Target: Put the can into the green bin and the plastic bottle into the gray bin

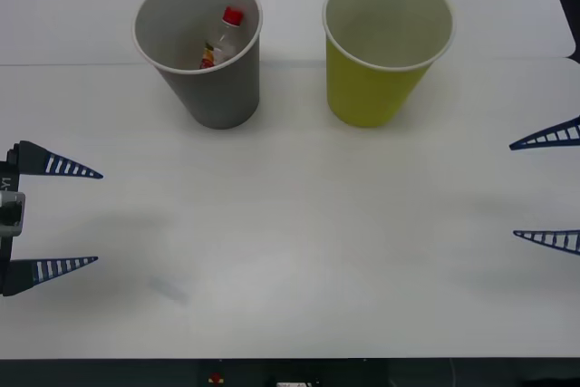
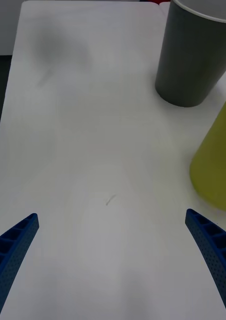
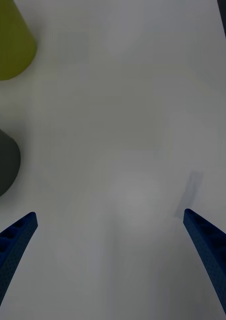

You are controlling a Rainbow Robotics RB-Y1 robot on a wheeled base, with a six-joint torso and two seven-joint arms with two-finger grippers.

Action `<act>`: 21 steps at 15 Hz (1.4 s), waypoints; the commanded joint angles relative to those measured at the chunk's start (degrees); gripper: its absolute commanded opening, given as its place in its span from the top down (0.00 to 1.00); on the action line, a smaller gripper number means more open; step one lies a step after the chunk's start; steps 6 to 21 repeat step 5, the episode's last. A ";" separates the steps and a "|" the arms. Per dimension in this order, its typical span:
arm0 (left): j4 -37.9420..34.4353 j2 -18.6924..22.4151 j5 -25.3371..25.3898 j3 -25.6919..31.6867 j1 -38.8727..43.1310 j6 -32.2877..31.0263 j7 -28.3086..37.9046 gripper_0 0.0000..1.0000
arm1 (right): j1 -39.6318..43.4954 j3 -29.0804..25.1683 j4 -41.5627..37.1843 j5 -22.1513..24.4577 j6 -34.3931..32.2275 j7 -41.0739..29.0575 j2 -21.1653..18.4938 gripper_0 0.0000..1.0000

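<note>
White desk (image 1: 299, 251) spans the front view, with a dark strip along the bottom edge.

Gray bin (image 1: 201, 47) stands upright in the upper left of the front view. Plastic bottle (image 1: 223, 38) is inside it, red cap up, leaning against the inner wall. Green bin (image 1: 383, 45) stands upright in the upper right, just beside the gray one with a gap between them, not touching. I can't make out anything in the part of its inside that shows. No can on the desk.

Left tool (image 1: 86, 217) sits at the left edge of the front view, mid-height, fingers spread wide, holding nothing. Its fingers point toward frame centre. Right tool (image 1: 526, 189) sits at the right edge, mid-height, likewise wide open and empty, fingers pointing inward. Both are well apart from the bins.

Right wrist view: blue ribbed fingers at the two bottom corners, bare desk between them, gray bin (image 2: 195, 55) at upper right, green bin (image 2: 215, 160) at the right edge.

Left wrist view: fingers at the bottom corners, green bin (image 3: 10, 42) at upper left, gray bin (image 3: 3, 162) at the left edge.
</note>
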 commanded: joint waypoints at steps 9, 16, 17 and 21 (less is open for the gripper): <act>0.00 0.00 0.00 0.00 0.00 0.00 0.00 0.00 | 0.41 -0.71 -0.06 1.08 0.00 0.07 0.00 0.00; 0.00 0.00 0.00 0.00 0.00 0.00 0.00 0.00 | 0.41 -0.71 -0.06 1.08 0.00 0.07 0.00 0.00; 0.00 0.00 0.00 0.00 0.00 0.00 0.00 0.00 | 0.41 -0.71 -0.06 1.08 0.00 0.07 0.00 0.00; 0.00 0.00 0.00 0.00 0.00 0.00 0.00 0.00 | 0.41 -0.71 -0.06 1.08 0.00 0.07 0.00 0.00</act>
